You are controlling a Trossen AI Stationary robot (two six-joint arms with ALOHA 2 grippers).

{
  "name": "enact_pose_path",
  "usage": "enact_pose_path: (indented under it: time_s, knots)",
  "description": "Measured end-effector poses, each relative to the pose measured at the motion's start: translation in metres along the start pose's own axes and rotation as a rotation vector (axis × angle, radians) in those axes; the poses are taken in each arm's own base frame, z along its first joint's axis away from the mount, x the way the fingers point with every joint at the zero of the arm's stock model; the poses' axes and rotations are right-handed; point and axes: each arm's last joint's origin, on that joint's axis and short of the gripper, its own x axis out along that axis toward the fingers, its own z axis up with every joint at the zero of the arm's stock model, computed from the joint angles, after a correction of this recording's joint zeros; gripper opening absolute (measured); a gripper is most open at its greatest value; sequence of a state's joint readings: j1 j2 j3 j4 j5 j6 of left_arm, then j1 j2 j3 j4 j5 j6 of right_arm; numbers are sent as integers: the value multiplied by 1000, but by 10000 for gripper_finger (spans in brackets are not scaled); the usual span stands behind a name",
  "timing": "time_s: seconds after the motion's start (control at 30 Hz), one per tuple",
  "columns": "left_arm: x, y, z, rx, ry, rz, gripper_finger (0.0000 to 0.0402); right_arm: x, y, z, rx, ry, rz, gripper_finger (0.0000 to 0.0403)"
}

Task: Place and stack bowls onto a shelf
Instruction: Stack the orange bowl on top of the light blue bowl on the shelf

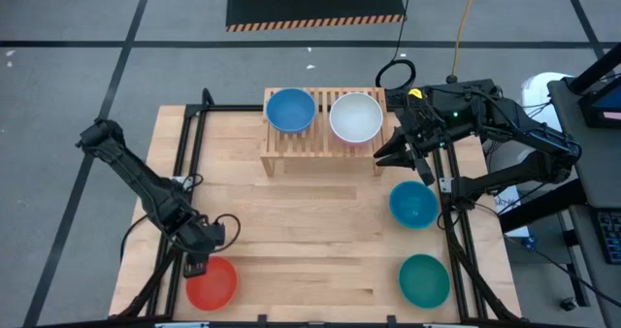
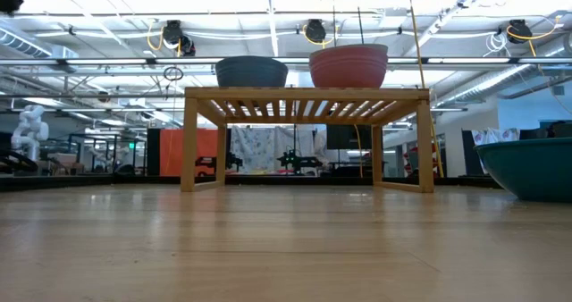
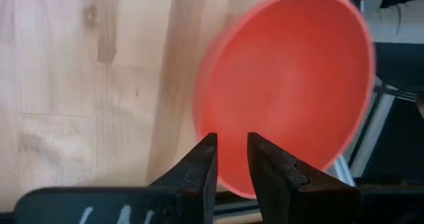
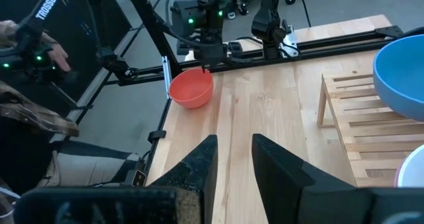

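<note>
Down at the near left corner of the counter (image 1: 320, 231), the left gripper (image 1: 197, 262) hovers at the rim of the red bowl (image 1: 212, 282), its jaws a narrow gap apart and holding nothing; the wrist view shows the bowl's edge just past the fingertips (image 3: 202, 159). Across the counter, the right gripper (image 1: 400, 153) waits beside the right end of the shelf (image 1: 320, 146), jaws slightly parted and empty. On the shelf's slatted top sit a blue bowl (image 1: 290, 110) and a white bowl (image 1: 355, 117) nested in a pink bowl (image 2: 349, 66). A second blue bowl (image 1: 413, 204) and the teal bowl (image 1: 424, 279) rest along the counter's right side
</note>
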State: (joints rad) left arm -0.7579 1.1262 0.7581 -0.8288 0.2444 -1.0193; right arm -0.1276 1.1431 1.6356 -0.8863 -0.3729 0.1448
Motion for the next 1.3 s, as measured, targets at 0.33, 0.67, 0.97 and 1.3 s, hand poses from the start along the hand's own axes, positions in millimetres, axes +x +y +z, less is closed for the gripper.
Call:
enact_pose_path:
  time_s: [0.33, 0.67, 0.97, 1.3]
  knots:
    - [23, 15, -13, 17, 41, 55, 88, 0, 0, 3, -11, -29, 4, 86]
    - [30, 9, -6, 46, -65, -51, 88, 0, 1, 4, -16, -41, 6, 86]
    - [45, 26, -11, -104, -52, -6, 88, 0, 1, 4, -16, -41, 6, 86]
    - [45, 22, -9, -55, -68, -52, 34, 0, 1, 4, -16, -41, 6, 86]
